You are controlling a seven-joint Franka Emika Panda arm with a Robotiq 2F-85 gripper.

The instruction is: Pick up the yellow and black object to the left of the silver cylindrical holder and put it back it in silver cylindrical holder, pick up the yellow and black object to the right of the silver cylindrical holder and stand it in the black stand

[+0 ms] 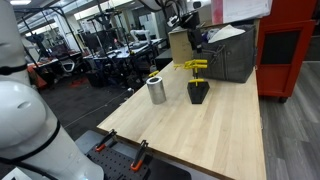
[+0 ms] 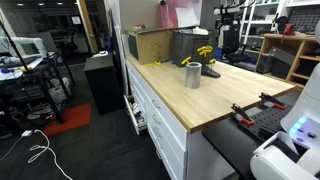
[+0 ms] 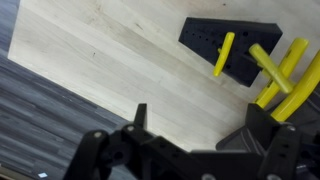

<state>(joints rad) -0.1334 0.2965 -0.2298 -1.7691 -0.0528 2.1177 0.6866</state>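
Note:
The silver cylindrical holder (image 1: 156, 90) stands on the wooden table and also shows in an exterior view (image 2: 192, 73). The black stand (image 1: 198, 93) (image 2: 212, 70) is beside it. In the wrist view, the stand (image 3: 205, 35) has a slim yellow handle level above one of its holes, with a thicker yellow bar-shaped tool (image 3: 268, 62) next to it. Yellow parts (image 1: 195, 67) rise above the stand. My gripper (image 3: 200, 115) (image 1: 196, 42) is open and empty, above and apart from the stand. I cannot tell what is inside the holder.
A cardboard box (image 1: 180, 45) and a big grey crate (image 1: 228, 55) stand at the back of the table. More yellow bars (image 3: 295, 70) lie past the stand. The table's edge (image 3: 40, 65) drops to dark floor. Clamps (image 1: 138, 152) sit on the near edge.

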